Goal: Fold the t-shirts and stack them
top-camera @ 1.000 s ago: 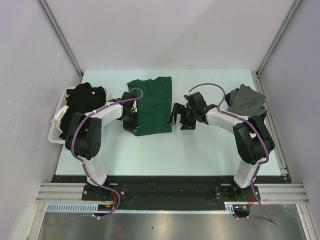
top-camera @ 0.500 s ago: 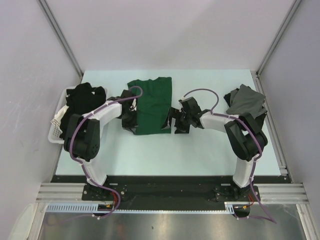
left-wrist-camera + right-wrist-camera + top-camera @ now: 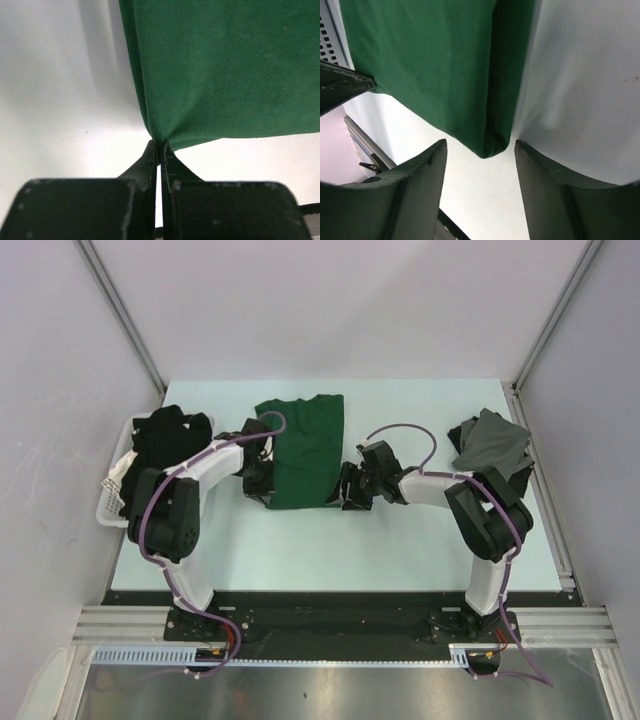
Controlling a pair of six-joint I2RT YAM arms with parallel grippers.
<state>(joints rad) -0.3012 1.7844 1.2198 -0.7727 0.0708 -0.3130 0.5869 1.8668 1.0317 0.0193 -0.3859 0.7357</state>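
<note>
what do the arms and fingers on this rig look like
The left arm and right arm are built of white links with bulky black joints, and a thin purple cable loops along each. The left fingers are black, narrowing to thin tips, with pale scuff specks. The right fingers are black too, broad with smoothly curved inner edges.
</note>
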